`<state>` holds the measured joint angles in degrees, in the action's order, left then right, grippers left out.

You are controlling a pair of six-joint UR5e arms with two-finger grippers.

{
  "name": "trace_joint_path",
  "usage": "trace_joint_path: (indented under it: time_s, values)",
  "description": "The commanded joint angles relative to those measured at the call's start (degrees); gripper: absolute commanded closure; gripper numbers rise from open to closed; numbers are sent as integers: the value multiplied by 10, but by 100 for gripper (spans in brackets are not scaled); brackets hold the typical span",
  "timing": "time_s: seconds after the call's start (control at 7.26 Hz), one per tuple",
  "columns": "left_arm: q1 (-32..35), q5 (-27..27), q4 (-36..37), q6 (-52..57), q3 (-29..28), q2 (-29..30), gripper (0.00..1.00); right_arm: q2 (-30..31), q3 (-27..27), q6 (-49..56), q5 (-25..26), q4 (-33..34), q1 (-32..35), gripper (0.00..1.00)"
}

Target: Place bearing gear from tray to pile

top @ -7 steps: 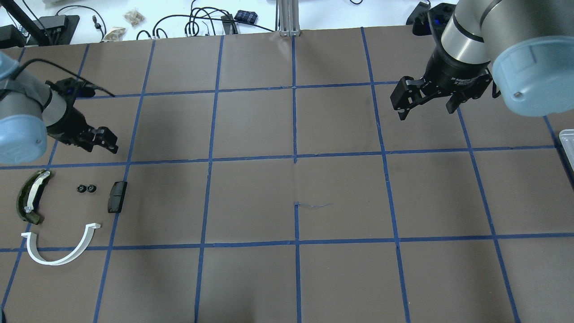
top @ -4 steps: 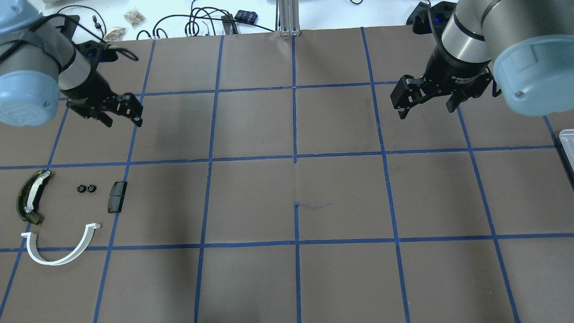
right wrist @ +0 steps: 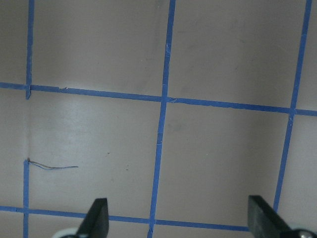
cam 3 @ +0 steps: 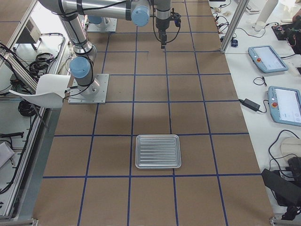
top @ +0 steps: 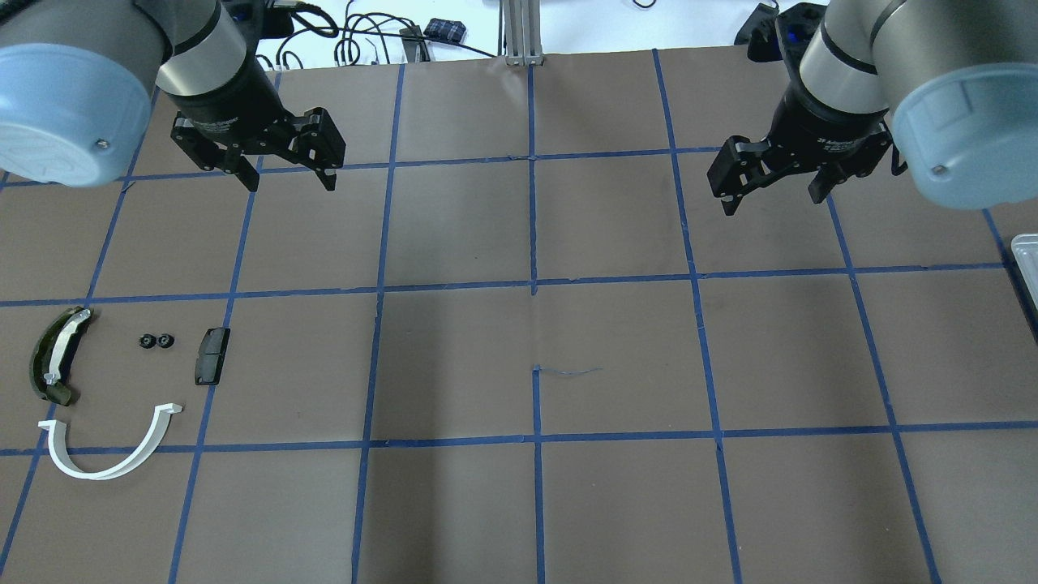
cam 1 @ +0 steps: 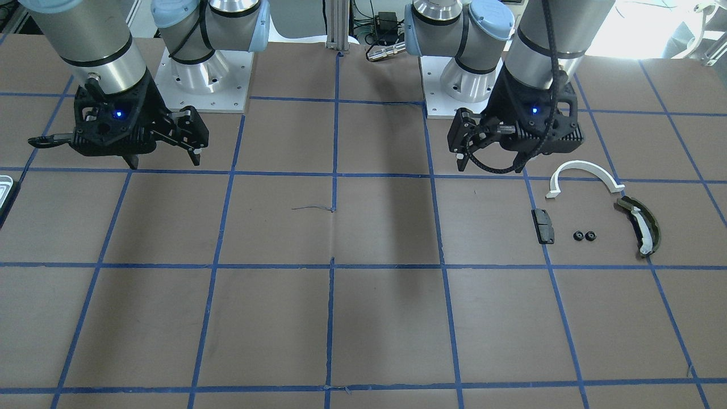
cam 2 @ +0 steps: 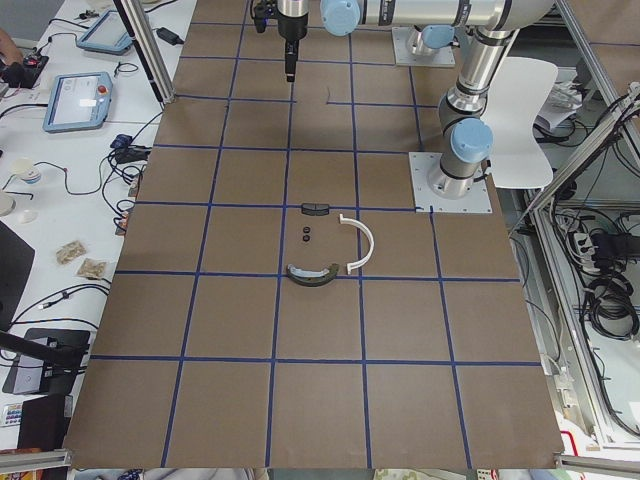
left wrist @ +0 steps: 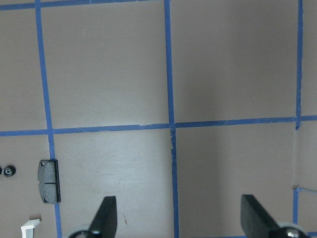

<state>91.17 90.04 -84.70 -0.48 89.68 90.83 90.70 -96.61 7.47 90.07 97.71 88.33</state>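
Tray (cam 3: 158,151) well apart from pile (top: 146,341)

Left gripper (top: 290,182), right gripper (top: 770,201) (both spread wide)

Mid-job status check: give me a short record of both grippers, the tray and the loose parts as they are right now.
left gripper: open, empty, above the table, away from the parts
right gripper: open, empty, above the table
tray: nothing on it in the right-side view
parts on robot's left side: white half-ring, olive curved piece, black block, two small gears
gear position: side by side, between curved piece and block
held parts: none
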Motion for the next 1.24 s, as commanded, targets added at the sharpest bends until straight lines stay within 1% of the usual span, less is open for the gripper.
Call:
trace_joint_path:
  time_s: [0.0,0.14,0.55,1.1]
  values:
    - [0,-5,-6,-5,9,-22,8,-1,0,0,1,0,-1,0]
    - [-1,-5,-16,-5,9,-26,7,0,-1,0,0,0,-1,0]
    - [-12,-1,-16,-5,3,-26,1,1,1,0,0,-1,0,0]
    - [-12,2,-17,-4,3,-28,0,0,2,0,-2,0,0,0]
